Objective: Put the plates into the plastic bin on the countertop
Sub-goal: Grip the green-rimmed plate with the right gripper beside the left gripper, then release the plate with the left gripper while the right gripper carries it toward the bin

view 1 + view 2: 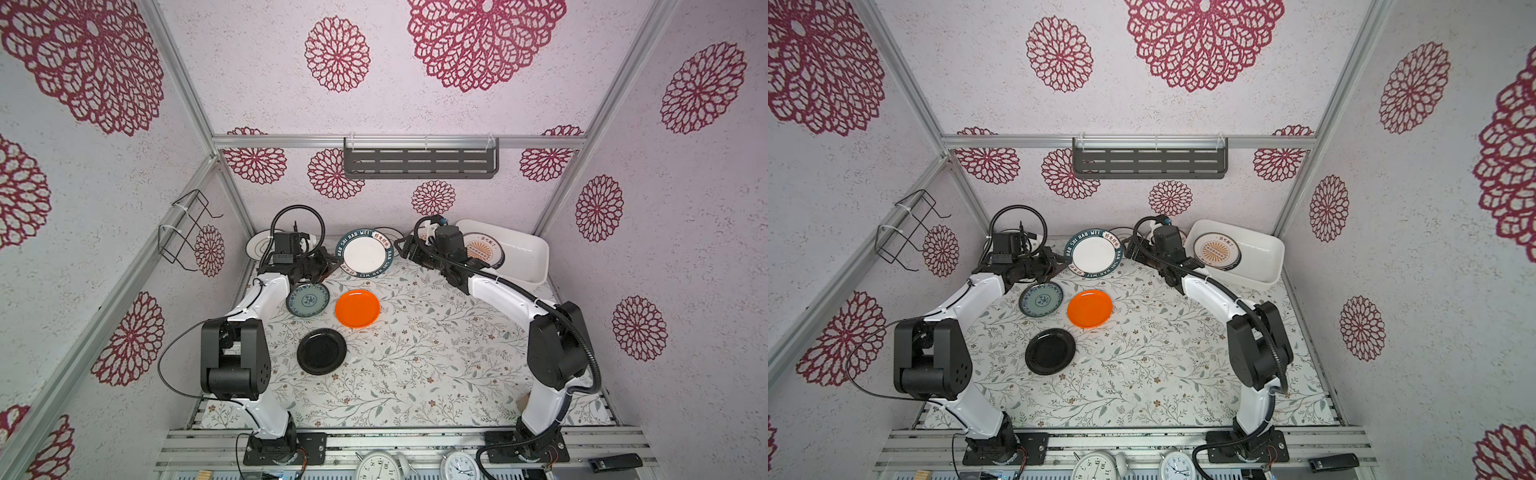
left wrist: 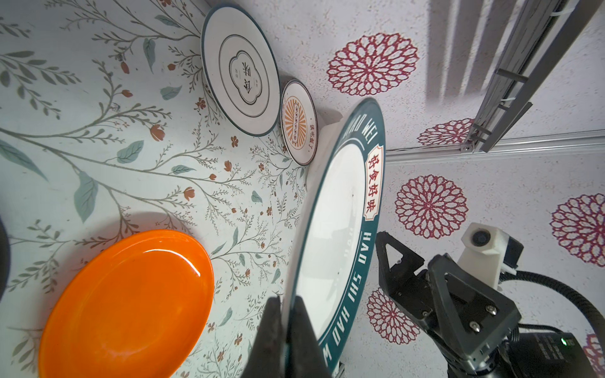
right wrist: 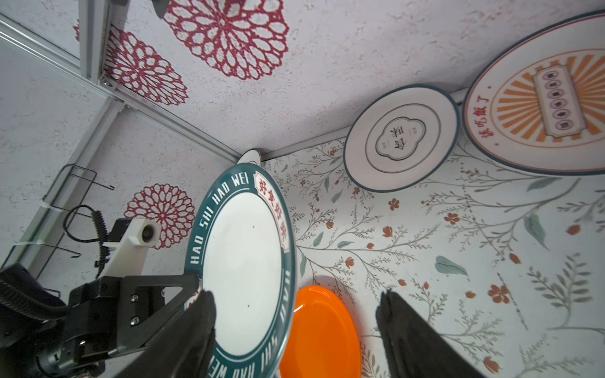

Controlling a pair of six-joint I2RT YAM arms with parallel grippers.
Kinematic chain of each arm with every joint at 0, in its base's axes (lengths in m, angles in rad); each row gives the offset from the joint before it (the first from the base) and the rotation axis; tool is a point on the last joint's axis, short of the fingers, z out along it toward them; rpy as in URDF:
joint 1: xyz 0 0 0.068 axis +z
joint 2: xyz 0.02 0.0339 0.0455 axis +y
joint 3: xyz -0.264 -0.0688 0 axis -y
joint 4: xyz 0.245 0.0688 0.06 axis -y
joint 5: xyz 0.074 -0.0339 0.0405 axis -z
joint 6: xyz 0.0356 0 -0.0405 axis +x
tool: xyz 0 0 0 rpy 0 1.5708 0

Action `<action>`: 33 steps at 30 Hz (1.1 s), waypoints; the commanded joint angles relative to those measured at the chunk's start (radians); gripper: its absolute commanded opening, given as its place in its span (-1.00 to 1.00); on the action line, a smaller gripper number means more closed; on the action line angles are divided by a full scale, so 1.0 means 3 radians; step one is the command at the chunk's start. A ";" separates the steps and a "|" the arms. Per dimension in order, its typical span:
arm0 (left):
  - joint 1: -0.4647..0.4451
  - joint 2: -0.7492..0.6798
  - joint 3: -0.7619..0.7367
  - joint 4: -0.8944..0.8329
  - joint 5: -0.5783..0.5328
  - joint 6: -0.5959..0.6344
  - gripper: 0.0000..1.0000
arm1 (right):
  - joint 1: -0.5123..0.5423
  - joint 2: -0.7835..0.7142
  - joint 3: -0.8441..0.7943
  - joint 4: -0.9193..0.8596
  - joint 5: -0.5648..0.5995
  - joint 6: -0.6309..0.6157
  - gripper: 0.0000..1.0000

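Reading "HAO SHI HAO WEI", green-rimmed plate (image 2: pixel 330 229) hangs in left pincer (image 2: pixel 287 302)

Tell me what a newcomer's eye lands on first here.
The big green-rimmed plate lettered HAO SHI HAO WEI, pinched at its rim by the left gripper at the back middle, with the open right gripper facing its opposite edge. Next the bright orange plate lying in the middle of the countertop, and the white plastic bin at the back right holding a sunburst plate.

Right countertop (image 1: pixel 449 353) bare; plates (image 1: pixel 357 308) clutter left.
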 commanded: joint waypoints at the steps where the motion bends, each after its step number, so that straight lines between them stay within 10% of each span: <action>1: -0.0048 0.0004 0.0122 0.0231 0.0129 -0.0001 -1.00 | 0.0014 0.0212 0.0318 -0.0094 -0.0136 -0.0018 0.39; 18: -0.0056 0.0260 0.0215 0.0515 0.0246 -0.0188 -0.88 | -0.0018 0.0391 0.0615 -0.0440 -0.0247 -0.0051 -0.95; 33: -0.0003 0.0371 0.0301 0.0606 0.0007 -0.0414 0.19 | -0.0153 0.0186 0.0421 -0.0404 -0.0027 0.0016 -1.00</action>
